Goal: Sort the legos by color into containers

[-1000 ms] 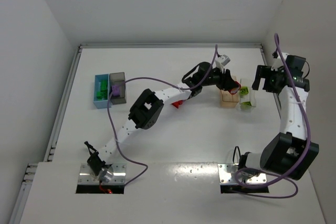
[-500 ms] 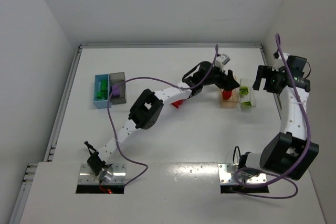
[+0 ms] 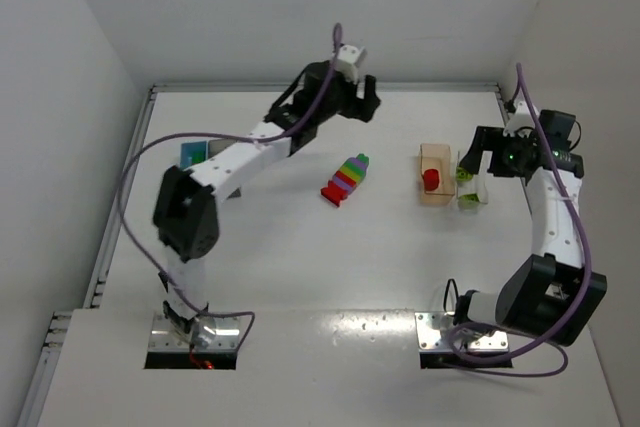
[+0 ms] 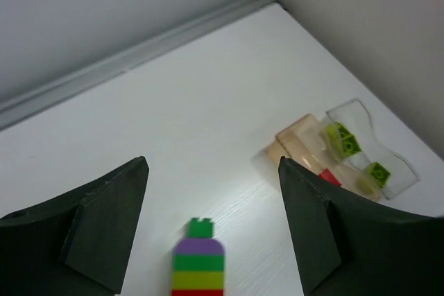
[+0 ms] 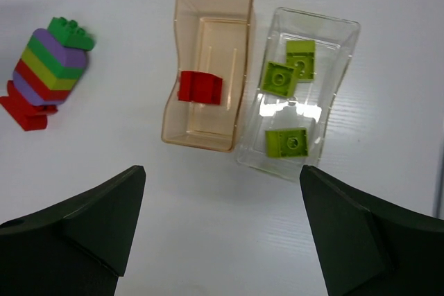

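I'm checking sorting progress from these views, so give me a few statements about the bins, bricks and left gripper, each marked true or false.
1. The peach bin holds one red brick. True.
2. The clear bin holds purple bricks. False: it holds three green bricks.
3. The rainbow stack lies on the table, outside every bin. True.
4. The left gripper is shut on a brick. False: it is open and empty.
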Robot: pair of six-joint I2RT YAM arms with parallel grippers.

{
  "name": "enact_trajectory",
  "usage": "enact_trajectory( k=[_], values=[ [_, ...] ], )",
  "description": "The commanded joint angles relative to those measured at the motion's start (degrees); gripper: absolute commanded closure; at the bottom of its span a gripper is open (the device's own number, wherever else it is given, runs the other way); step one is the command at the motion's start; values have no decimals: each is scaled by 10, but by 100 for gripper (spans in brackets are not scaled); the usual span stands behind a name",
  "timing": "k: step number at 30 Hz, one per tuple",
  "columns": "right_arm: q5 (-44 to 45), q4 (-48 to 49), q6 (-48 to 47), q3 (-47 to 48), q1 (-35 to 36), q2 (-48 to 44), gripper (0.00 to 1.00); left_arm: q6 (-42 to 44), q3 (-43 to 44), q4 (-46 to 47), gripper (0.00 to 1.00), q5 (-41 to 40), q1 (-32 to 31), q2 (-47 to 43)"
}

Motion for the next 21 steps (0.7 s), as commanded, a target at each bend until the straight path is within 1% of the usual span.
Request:
enact_trajectory(
  k=[1, 3, 4, 5, 7, 8, 11, 16, 20, 21],
  values=[
    [-55, 27, -10, 25, 11, 13, 6, 59, -141, -60, 18, -89, 6, -124],
    [-55, 34, -10, 25, 11, 13, 6, 59, -200, -77, 18, -89, 13, -166],
    [-55, 39, -10, 20, 16, 13, 6, 59, -249, -77, 18, -89, 13, -184],
    [-60, 39, -10, 20, 16, 13, 6, 59, -272, -83, 18, -89, 13, -212],
    [-60, 44, -10, 20, 21, 13, 6, 59, -311, -90, 17, -81, 13, -234],
    [-67, 44, -10, 20, 21, 18, 6, 70, -346, -90, 17, -81, 1, -250],
    [-60, 38, -10, 25, 27, 18, 6, 83, -386, -97, 16, -95, -11, -256],
    [-53, 30, -16, 25, 27, 7, 6, 89, -386, -129, 16, -101, -17, -216],
    [-48, 25, -22, 15, 27, 1, 6, 95, -380, -115, 16, -107, -17, -170],
    [-48, 20, -27, 15, 27, 1, 6, 95, -364, -115, 16, -102, -17, -160]
  ],
)
